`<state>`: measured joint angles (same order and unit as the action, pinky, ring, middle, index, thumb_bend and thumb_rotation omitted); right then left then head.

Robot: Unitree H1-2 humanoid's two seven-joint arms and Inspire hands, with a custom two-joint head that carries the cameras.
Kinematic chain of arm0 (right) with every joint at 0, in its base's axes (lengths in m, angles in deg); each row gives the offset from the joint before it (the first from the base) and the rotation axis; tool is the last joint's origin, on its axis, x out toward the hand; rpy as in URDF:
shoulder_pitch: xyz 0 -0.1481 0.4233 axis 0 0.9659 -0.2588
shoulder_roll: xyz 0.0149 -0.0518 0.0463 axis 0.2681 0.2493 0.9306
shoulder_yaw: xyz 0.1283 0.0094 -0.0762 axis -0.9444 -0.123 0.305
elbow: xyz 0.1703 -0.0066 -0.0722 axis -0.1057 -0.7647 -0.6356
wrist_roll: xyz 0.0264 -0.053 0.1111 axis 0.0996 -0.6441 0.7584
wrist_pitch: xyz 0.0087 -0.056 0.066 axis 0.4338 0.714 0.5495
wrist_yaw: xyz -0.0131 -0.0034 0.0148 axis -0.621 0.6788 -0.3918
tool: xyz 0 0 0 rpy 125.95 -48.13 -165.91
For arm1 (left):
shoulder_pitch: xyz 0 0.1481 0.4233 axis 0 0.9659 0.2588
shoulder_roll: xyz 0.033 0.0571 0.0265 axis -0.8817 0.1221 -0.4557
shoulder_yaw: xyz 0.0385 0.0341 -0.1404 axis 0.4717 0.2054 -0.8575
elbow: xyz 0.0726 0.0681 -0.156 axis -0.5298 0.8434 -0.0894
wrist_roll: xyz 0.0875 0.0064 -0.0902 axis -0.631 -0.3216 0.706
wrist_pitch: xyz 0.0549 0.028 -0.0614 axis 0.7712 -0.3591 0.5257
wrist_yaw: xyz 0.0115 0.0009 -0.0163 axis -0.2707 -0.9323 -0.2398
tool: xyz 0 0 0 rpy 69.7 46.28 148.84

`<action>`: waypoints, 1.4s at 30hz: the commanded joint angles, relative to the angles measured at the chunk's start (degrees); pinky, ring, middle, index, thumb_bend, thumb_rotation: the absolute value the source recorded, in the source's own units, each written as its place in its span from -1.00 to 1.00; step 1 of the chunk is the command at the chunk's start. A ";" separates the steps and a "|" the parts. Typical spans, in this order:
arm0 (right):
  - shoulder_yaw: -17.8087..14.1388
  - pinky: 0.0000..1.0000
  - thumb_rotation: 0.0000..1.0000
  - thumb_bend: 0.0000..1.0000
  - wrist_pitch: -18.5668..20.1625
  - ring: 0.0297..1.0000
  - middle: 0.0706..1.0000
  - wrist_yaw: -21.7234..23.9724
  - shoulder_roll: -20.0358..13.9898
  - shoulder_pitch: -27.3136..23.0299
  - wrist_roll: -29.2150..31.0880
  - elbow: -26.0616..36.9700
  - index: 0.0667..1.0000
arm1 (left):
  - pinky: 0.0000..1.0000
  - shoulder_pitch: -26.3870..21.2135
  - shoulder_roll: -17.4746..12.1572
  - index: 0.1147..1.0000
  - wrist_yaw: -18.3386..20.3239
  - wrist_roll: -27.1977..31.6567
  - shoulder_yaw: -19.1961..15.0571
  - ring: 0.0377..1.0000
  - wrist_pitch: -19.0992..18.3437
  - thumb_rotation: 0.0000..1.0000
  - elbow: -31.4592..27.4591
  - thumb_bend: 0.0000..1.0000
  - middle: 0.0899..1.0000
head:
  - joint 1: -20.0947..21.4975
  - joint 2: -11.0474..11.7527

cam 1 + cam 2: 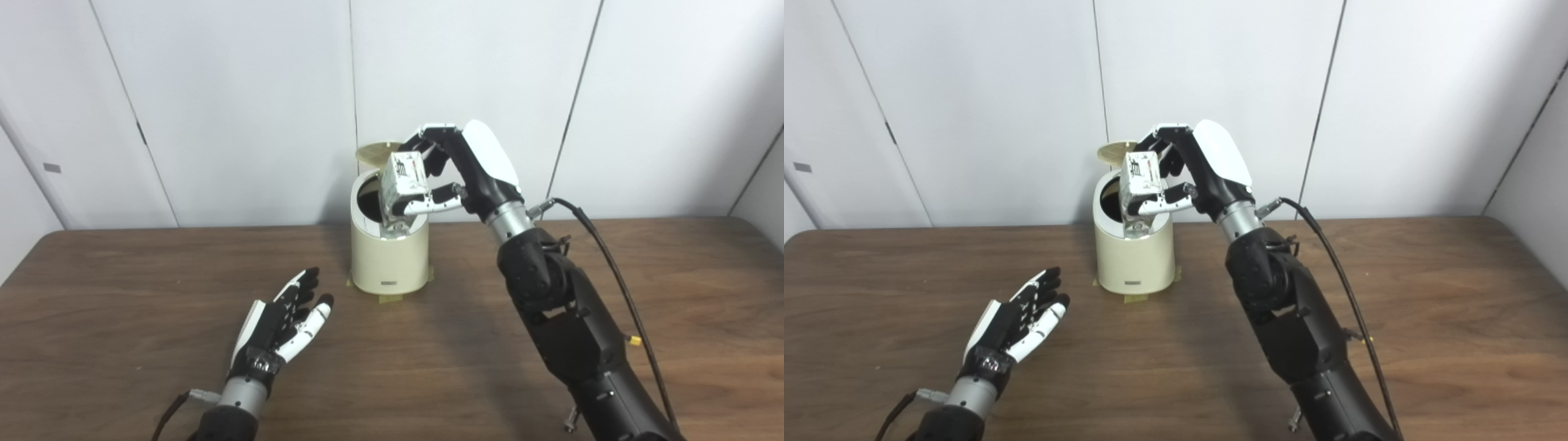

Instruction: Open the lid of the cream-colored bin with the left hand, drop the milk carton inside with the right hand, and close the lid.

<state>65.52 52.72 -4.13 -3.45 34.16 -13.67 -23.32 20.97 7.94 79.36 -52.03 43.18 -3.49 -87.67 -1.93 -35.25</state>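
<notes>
Fingers [429,202], right hand [465,171]: closed on the carton [403,190], thumb across its front face, other fingers behind its top edge.
Carton: white with grey print, held upright with a slight tilt, above the right side of the bin's opening; its lower end is at or just inside the rim, which one cannot be told.
Bin [390,257]: cream, round, standing on the counter [122,275] near the back edge, close to the wall [233,110]; tape strips show at its base.
Lid [376,152]: raised, standing behind the opening at the bin's rear; dark interior visible.
Left hand [278,327]: low over the counter, in front of and to the left of the bin, well apart from it; palm facing right, fingers spread, holding nothing.
Cable [612,269]: black, running from the right wrist down along the forearm.
</notes>
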 commanded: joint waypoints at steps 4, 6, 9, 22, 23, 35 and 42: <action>-0.18 -0.24 -1.00 0.04 -3.10 -0.22 -0.07 -3.90 0.66 -6.15 -0.98 -0.76 -0.08 | 0.78 -0.86 0.40 0.82 -0.82 -0.85 0.30 0.84 1.28 0.12 -1.81 -0.11 0.83 | -0.65 0.02; -0.07 -0.23 -1.00 0.04 -3.88 -0.22 -0.06 -4.59 0.77 -6.61 -0.94 -2.15 -0.08 | 0.79 -0.76 0.36 0.82 -0.70 -0.94 0.34 0.84 1.05 0.13 -1.99 -0.11 0.83 | -0.70 -0.02; -0.31 -0.21 -1.00 0.04 -4.73 -0.21 -0.05 -5.60 1.14 -6.99 -0.35 -3.95 -0.09 | 0.79 -0.65 0.49 0.82 -0.65 -1.05 0.39 0.84 0.83 0.11 -2.24 -0.11 0.83 | -0.82 0.01; 0.17 -0.20 -1.00 0.04 -8.50 -0.22 -0.04 -10.42 0.59 -8.30 -2.21 -9.51 -0.09 | 0.82 -0.28 0.99 0.84 -0.41 -0.29 1.05 0.86 3.45 0.08 -0.94 -0.10 0.86 | -0.81 -0.02; 0.05 -0.24 -1.00 0.02 -8.59 -0.22 -0.05 -10.34 0.65 -8.26 -1.91 -9.82 -0.09 | 0.82 -0.22 0.99 0.84 -0.41 -0.26 1.06 0.86 3.61 0.10 -0.95 -0.10 0.86 | -0.81 -0.02; 0.06 -0.30 -1.00 0.00 -11.39 -0.22 -0.05 -12.76 0.42 -7.97 -2.25 -11.76 -0.11 | 0.84 0.63 1.39 0.85 -0.42 -0.44 0.87 0.88 2.18 0.09 -2.36 -0.11 0.86 | -0.70 -0.31; 1.61 -0.25 -1.00 0.01 -9.21 -0.18 -0.07 -10.48 -0.45 -7.48 -4.23 -11.10 -0.06 | 0.84 0.79 1.76 0.85 -0.52 -0.34 0.65 0.88 1.64 0.06 -3.02 -0.12 0.86 | -0.60 -0.49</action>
<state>67.22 43.48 -14.28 -3.15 29.87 -17.42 -37.02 23.11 9.36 79.44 -52.40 44.03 -2.61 -88.30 -2.46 -35.68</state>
